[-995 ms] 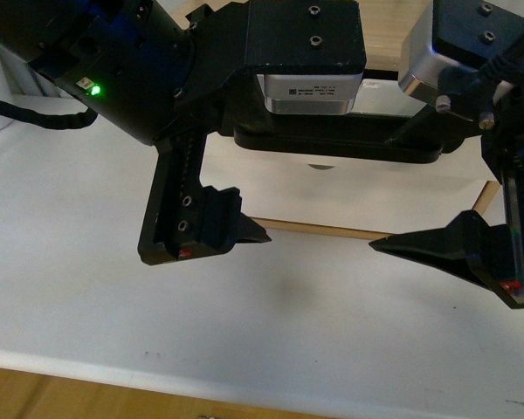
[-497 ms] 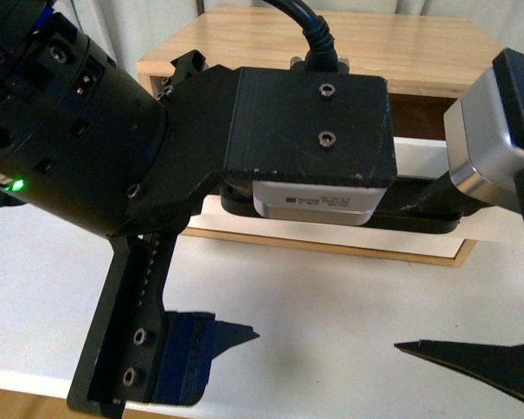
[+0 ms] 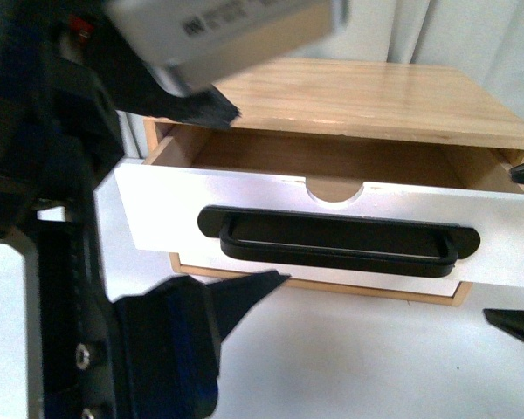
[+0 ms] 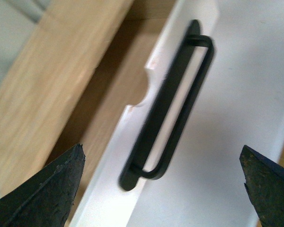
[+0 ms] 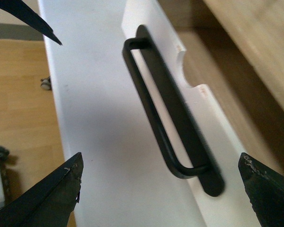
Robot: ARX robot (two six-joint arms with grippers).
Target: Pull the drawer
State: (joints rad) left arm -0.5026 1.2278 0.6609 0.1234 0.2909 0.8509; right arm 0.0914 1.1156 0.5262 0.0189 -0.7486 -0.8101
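Observation:
The drawer (image 3: 166, 214) stands pulled out of its wooden cabinet, and its light wood inside shows behind the half-round notch (image 3: 336, 190). Its long black bar handle (image 3: 336, 244) is free, with nothing touching it. My left gripper (image 3: 258, 196) is open close to the camera, one finger above the drawer and one below its front. The left wrist view has the handle (image 4: 173, 109) between the wide-apart fingers of the left gripper (image 4: 161, 156). My right gripper (image 3: 499, 244) is open at the handle's right end. In the right wrist view the right gripper (image 5: 161, 163) spans the handle (image 5: 168, 109) without contact.
The wooden cabinet (image 3: 358, 87) sits on a white table (image 3: 375, 367). My left arm fills the left side of the front view. A light curtain (image 3: 454, 35) hangs behind the cabinet. Wooden floor (image 5: 19, 94) and a small caster (image 5: 46, 84) show past the table edge.
Both arms have drawn back toward the camera and apart, uncovering the drawer front and handle. The drawer now stands further out, its inside showing.

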